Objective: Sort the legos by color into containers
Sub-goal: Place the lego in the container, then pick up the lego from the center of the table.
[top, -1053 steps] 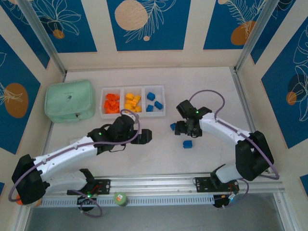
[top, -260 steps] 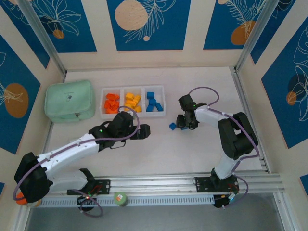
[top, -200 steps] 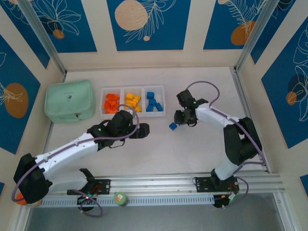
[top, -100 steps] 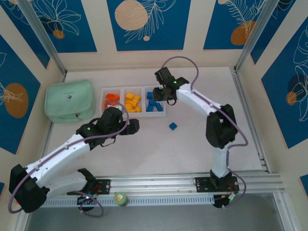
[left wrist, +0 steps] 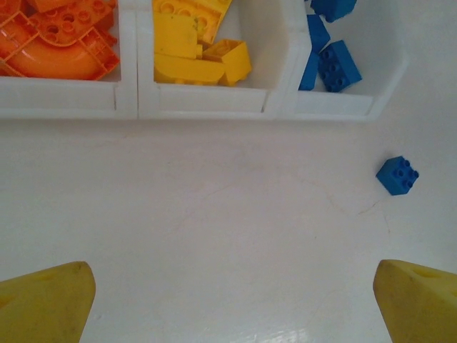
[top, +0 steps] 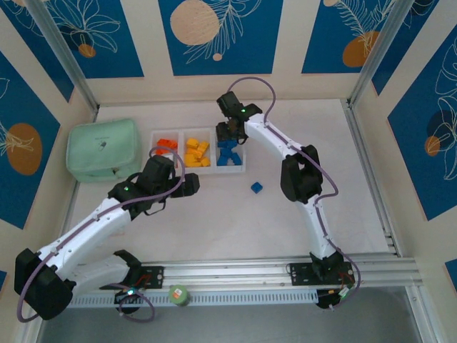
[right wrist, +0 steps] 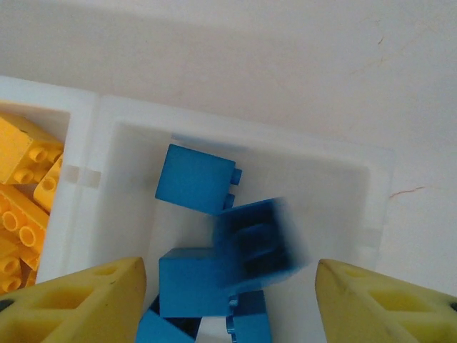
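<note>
Legos (top: 196, 150) lie by colour in the tray (left wrist: 128, 107): orange in the left compartment, yellow in the middle, blue on the right. One loose brick (left wrist: 398, 175), blue, stands on the table outside the tray, not yet binned.

Right gripper (right wrist: 232, 304): jaws wide, holding nothing. It hangs over the blue compartment (right wrist: 371, 214). A blurred brick (right wrist: 260, 243) shows below, between the fingers and touching neither; judged free of the jaws and inside that compartment.

Left gripper (left wrist: 232, 300): jaws wide, empty, well above bare table just on the near side of the tray.

Governing relation: from the left wrist, the loose brick lies ahead and to the right of the jaws, roughly in line with the right fingertip and near the tray's blue corner. From above it lies near-side and right of the right gripper. Neither gripper is clearly nearer, though the brick is on the right arm's side.

The brick is square with four studs, so it has no long axis. It sits turned diagonal to the tray edge, so the wrist should square the jaws to two opposite faces.

Risk: closing on the corners may spin the brick away.
</note>
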Controlling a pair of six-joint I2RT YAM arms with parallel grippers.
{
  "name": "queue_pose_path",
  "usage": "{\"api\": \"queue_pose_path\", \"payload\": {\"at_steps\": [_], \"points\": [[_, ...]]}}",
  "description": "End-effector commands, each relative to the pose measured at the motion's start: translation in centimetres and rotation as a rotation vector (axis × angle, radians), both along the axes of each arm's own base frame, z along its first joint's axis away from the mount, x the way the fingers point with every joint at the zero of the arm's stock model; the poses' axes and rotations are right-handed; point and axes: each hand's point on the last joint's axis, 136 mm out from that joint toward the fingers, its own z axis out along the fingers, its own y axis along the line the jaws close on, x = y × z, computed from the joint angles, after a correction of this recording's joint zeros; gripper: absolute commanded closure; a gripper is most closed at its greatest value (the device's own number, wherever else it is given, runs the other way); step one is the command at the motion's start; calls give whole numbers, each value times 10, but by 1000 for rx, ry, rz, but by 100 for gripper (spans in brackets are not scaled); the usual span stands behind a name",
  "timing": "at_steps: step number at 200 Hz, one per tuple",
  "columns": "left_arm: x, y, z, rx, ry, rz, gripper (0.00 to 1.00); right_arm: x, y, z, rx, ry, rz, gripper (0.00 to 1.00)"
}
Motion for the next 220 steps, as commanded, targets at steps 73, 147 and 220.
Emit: {"api": "queue_pose_path", "payload": {"at_steps": [73,147,220], "points": [[-17,-3,5,-40,27,-60,1,-92,-55,43,38,-15,-9,27],[-30,-34,-11,-155,50,-83,1,-173,-94,-32,21,183,-26,22],[-33,-61,-21,-153,60,-98,1,-182,-100,-84,-60,277,-27,23]]}}
